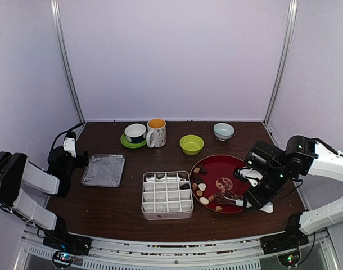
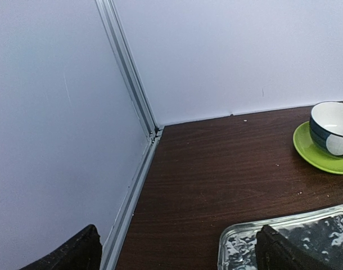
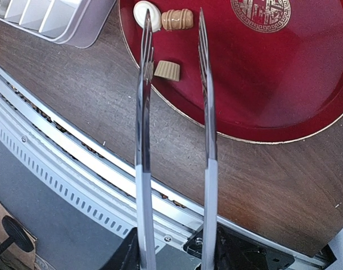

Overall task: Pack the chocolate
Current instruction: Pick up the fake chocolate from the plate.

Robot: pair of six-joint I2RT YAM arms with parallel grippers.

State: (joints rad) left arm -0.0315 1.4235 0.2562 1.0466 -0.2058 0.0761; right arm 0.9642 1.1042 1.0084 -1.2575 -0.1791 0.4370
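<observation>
Seen from above, the small brown, dark and cream-white chocolates [image 1: 201,188] lay mostly along the left side of a round red plate [image 1: 236,169] on the dark wooden worktop [image 1: 121,208]. Just beside it stood a white partitioned box [image 1: 167,212], with a few dark pieces in its far right cells. The right hand [image 1: 246,199] was clamped on metal tongs [image 1: 228,198] that reached over the plate. The left hand [image 1: 79,160] hung at a crinkled foil tray [image 1: 104,170], well apart from the plate.

The left wrist camera showed the left hand [image 2: 177,259] spread wide and holding nothing, one finger over the foil tray's corner. A dark cup [image 2: 332,126] stood on a green saucer [image 2: 317,154] beyond.

The right wrist camera showed the right hand [image 3: 174,253] gripping the tongs, whose arms stood apart. A tan chocolate lay between their tips on the plate, near its rim, and a white and a brown one lay just past it.
</observation>
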